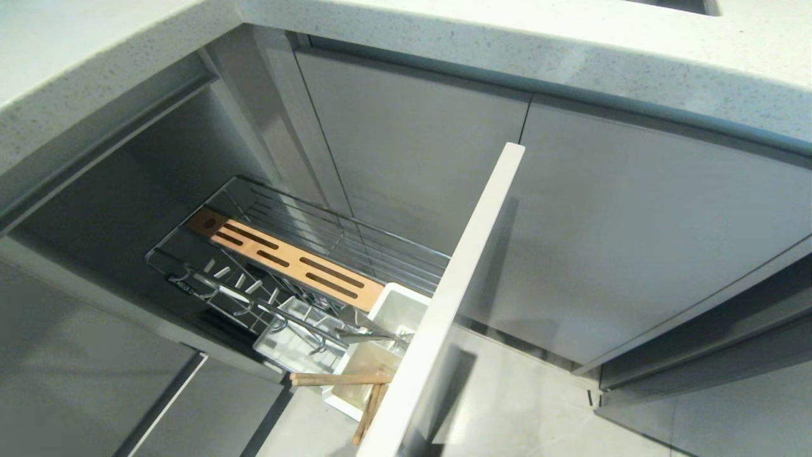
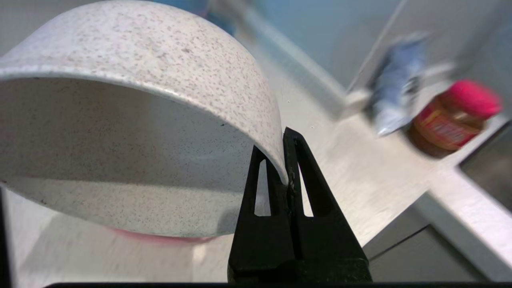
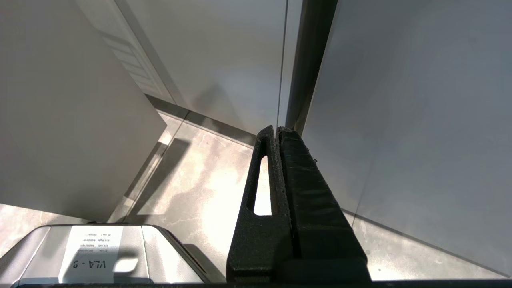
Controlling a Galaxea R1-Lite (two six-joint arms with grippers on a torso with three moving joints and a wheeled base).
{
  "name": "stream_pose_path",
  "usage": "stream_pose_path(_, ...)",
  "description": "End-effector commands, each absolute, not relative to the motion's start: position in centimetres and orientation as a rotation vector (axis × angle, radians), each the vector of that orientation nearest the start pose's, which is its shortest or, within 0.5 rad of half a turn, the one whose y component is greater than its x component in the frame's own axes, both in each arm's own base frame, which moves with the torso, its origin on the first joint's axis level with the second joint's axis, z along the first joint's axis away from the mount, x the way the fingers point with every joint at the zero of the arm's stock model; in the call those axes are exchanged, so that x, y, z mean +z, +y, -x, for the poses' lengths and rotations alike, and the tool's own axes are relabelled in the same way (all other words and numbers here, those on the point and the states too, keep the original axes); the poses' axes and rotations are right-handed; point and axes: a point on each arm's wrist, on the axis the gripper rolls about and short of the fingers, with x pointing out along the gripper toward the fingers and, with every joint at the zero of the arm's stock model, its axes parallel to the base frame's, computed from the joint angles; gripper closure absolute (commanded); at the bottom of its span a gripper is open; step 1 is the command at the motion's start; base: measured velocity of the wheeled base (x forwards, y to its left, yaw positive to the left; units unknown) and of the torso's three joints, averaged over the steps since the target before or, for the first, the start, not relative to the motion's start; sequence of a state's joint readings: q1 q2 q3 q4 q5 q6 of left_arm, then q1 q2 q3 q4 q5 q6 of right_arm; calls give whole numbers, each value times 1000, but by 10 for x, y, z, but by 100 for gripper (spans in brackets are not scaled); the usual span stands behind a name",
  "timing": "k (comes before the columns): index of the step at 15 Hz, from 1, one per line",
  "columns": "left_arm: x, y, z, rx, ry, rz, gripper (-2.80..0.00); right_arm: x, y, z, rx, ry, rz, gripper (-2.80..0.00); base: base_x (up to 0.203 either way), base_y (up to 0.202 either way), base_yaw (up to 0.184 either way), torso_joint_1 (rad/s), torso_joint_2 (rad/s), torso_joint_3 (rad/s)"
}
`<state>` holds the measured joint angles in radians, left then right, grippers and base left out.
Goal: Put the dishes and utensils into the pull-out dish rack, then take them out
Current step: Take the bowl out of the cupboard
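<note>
In the left wrist view, the left gripper (image 2: pixel 287 160) was clamped on the rim of the white speckled bowl (image 2: pixel 132 120), one black finger inside the wall and the other outside, with the bowl lifted clear of the pale countertop (image 2: pixel 360 180). A sliver of the pink plate (image 2: pixel 160 239) showed just under the bowl's lower edge; whether the two touched could not be told. Farther along the countertop, near its far edge, stood a jar with a red lid (image 2: pixel 452 120) and, just beside it, a blue-grey packet (image 2: pixel 396 96), both blurred.

The right gripper (image 3: pixel 277 132) hung parked, its fingers pressed together and holding nothing, above the stone floor (image 3: pixel 200 180) and in front of the grey cabinet doors (image 3: pixel 400 120).

In the head view neither arm showed. The pull-out dish rack (image 1: pixel 285 254) stood drawn out of the cabinet, its tall pale front panel (image 1: pixel 457 285) nearest. Just behind that panel, at the rack's near end, the white cutlery caddy (image 1: pixel 396 311) held the chopsticks (image 1: pixel 339 379), which lay tilted across its near corner with their ends sticking out past the rim, and the grey spoon (image 1: pixel 368 337) rested across it. The wooden strip (image 1: pixel 285 260) ran along the rack towards its far end, with bare chrome wires beside it.
</note>
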<state>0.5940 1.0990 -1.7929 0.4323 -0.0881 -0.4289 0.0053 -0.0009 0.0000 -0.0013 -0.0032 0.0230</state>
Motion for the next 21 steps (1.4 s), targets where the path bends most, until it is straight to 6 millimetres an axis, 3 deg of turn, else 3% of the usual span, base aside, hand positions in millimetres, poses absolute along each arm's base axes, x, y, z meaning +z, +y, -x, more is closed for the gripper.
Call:
stream_pose_path(1, 463, 43, -68, 470, -228, 381, 0, 75, 0, 23, 3, 0, -23, 0, 0, 0, 0, 0, 0, 0)
stream_pose_path(4, 458, 58, -98, 484, -138, 413, 0, 75, 0, 23, 3, 0, -23, 0, 0, 0, 0, 0, 0, 0)
stream_pose_path(7, 457, 67, -114, 484, -138, 413, 0, 75, 0, 23, 3, 0, -23, 0, 0, 0, 0, 0, 0, 0)
stream_pose_path(21, 446, 66, -120, 515, -32, 395, 0, 75, 0, 23, 3, 0, -23, 0, 0, 0, 0, 0, 0, 0)
